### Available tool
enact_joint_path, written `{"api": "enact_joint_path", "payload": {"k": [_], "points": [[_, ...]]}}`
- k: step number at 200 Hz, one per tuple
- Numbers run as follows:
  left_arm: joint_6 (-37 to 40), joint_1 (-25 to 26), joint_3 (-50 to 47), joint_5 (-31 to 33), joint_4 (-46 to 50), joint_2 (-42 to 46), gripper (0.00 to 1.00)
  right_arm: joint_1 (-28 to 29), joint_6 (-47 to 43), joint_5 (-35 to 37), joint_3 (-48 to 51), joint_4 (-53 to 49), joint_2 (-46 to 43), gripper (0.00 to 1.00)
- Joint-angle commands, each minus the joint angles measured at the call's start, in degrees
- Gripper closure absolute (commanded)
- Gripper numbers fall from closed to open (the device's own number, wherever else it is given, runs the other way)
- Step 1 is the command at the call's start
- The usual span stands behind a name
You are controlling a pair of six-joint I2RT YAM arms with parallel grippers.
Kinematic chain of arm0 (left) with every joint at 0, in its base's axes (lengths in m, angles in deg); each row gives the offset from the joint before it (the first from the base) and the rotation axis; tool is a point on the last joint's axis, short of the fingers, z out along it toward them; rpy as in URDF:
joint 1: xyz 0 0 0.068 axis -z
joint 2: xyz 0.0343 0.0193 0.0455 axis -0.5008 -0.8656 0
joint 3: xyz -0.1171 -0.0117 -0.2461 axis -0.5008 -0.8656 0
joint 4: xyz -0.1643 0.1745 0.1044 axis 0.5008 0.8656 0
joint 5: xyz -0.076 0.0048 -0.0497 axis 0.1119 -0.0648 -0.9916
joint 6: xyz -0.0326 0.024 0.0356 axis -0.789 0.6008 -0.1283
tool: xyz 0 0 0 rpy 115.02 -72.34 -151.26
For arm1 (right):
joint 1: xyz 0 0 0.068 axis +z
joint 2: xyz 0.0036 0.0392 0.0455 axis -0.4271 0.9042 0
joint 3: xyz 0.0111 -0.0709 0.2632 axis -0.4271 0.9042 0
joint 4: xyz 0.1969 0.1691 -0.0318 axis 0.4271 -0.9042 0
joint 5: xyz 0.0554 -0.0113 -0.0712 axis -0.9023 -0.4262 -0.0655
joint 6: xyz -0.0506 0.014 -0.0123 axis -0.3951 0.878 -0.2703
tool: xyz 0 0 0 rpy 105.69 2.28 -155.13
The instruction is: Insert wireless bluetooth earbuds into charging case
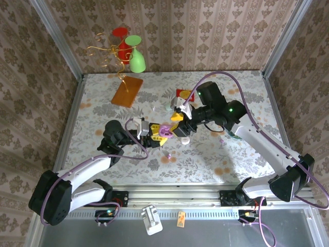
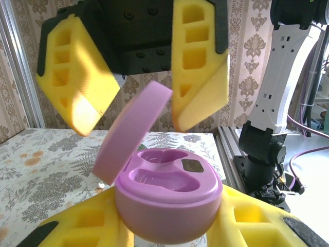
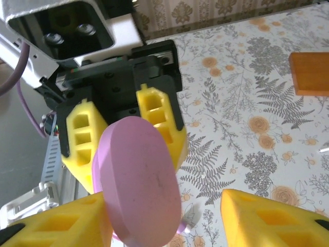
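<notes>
A tiny pale pink wireless earbud (image 1: 168, 155) lies on the floral-printed tabletop (image 1: 97, 113), just nearer the arm bases than the glossy lilac, pebble-shaped plastic charging case (image 2: 169, 206). The case sits upright, its flat round lid (image 2: 133, 134) hinged up and its smooth moulded wells showing. It is clamped between the hollow-celled yellow fingers of the left gripper (image 2: 169, 229). The right gripper (image 2: 139, 87) hangs above, its fingers spread wide on either side of the lid
</notes>
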State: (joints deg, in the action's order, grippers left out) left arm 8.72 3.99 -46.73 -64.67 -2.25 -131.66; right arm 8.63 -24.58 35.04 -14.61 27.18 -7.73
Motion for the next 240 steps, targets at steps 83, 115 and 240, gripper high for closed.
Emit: {"api": "enact_joint_path", "payload": {"k": [83,115,240], "points": [[-1.02,-0.71,-1.03,-1.06,-6.62,-1.96,0.75,-0.86,5.84,3.66,1.0,3.84,-2.2,0.24],[-1.84,-1.51,-1.34,0.48,-9.1,-3.77,0.75,-0.86,6.71,1.83,3.4,6.4,-5.48,0.15],[-8.94,-7.5,-2.97,0.37,-21.01,-9.24,0.74,-13.26,40.05,28.85,20.96,14.96,-11.56,0.1]]}}
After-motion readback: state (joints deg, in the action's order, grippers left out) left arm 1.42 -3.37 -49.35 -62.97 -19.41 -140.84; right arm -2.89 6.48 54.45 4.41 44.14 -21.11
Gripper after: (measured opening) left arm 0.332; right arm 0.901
